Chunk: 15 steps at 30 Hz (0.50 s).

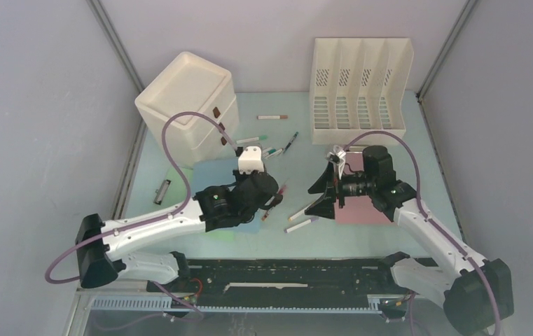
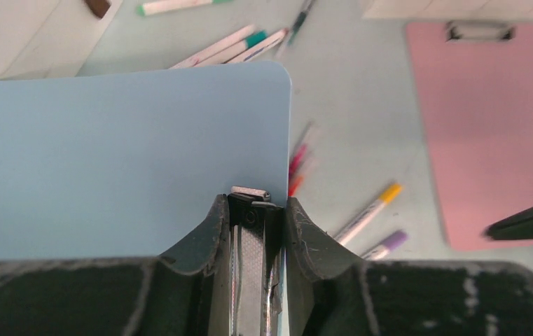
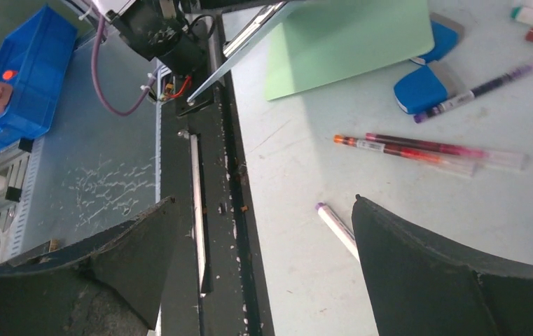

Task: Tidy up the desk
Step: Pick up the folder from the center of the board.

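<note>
The pale mint-green desk (image 1: 361, 241) holds scattered pens and clipboards. My left gripper (image 1: 255, 187) is shut on the metal clip (image 2: 251, 192) of a blue clipboard (image 2: 130, 154), which also shows in the top view (image 1: 214, 173). A green board (image 1: 230, 234) lies under it and shows in the right wrist view (image 3: 347, 42). My right gripper (image 1: 321, 197) is open and empty over the desk's front part (image 3: 265, 203), beside a purple-capped marker (image 3: 337, 224). A pink clipboard (image 1: 361, 206) lies under the right arm.
A cream drawer unit (image 1: 190, 98) stands back left and a cream file rack (image 1: 361, 84) back right. Loose pens lie mid-desk: red ones (image 3: 424, 150), a yellow-capped one (image 2: 370, 213), a brown-capped marker (image 1: 272, 117). A black slotted rail (image 1: 284, 276) runs along the front.
</note>
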Motion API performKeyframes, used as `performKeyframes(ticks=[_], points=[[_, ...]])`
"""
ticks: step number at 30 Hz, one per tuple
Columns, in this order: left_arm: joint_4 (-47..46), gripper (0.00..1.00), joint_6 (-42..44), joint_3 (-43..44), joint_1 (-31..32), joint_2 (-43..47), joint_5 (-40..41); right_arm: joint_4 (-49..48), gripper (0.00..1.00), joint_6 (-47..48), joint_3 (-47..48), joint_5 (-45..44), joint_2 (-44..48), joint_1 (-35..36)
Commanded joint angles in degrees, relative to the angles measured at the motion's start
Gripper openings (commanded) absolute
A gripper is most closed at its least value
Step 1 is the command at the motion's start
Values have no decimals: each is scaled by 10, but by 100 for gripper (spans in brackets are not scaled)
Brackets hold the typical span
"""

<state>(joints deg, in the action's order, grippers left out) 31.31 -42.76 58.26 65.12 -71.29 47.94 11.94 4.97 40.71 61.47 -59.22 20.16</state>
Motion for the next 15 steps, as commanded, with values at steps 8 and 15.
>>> performKeyframes(ticks=[8, 15], points=[[-146, 0, -19, 76, -30, -11, -49, -190, 97, -159, -35, -45, 37, 55], [-149, 0, -114, 115, -72, -55, -103, -197, 96, -165, -27, -153, 12, 125]])
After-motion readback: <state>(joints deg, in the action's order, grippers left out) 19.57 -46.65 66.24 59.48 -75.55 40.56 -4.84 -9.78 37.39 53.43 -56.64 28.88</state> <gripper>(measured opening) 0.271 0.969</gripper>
